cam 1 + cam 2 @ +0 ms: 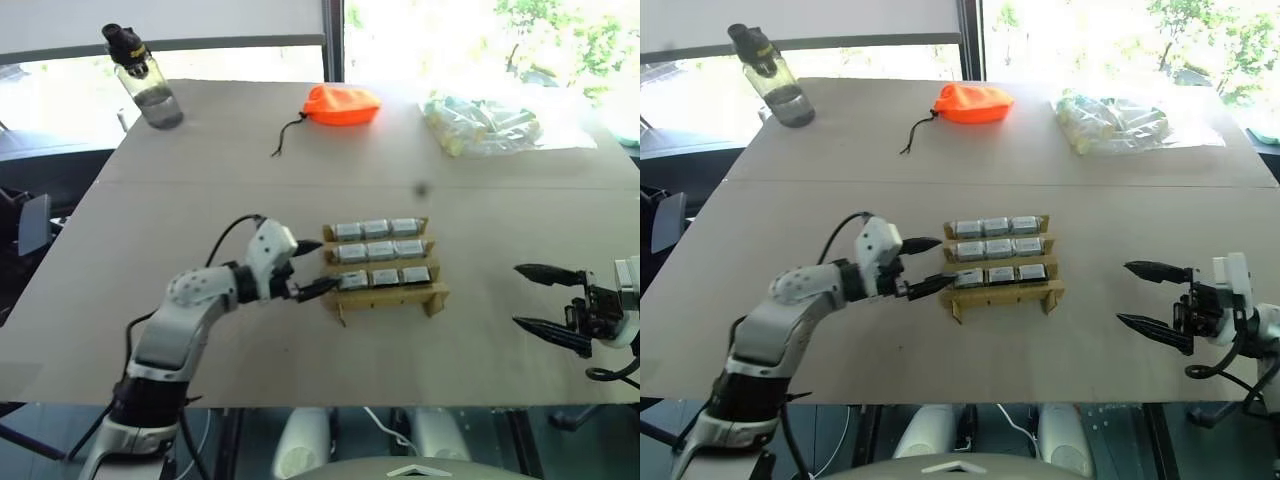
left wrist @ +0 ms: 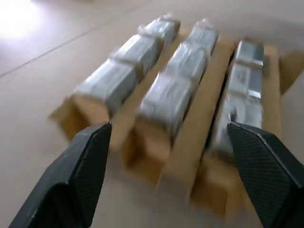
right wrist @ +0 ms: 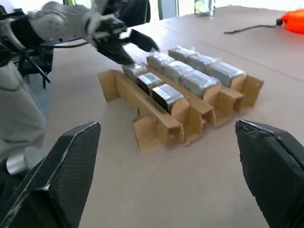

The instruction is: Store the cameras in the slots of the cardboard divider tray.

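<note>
The cardboard divider tray [image 1: 390, 297] stands on the middle of the table, three rows deep. Silver-grey cameras [image 1: 380, 251] fill its slots, three to a row, wrapped in clear film. My left gripper [image 1: 318, 266] is open at the tray's left end, one finger by the back row and one by the front row, holding nothing. The left wrist view looks along the rows of cameras [image 2: 175, 90] between its spread fingers. My right gripper [image 1: 520, 296] stands open well to the right of the tray, empty. The right wrist view shows the tray [image 3: 156, 126] and the left gripper [image 3: 137, 50] beyond it.
At the back of the table are a clear water bottle [image 1: 145, 80] on the left, an orange pouch [image 1: 342, 104] with a black cord [image 1: 285, 135] in the middle, and a clear plastic bag [image 1: 480, 122] on the right. The table's front edge runs under the left arm and just below the right arm.
</note>
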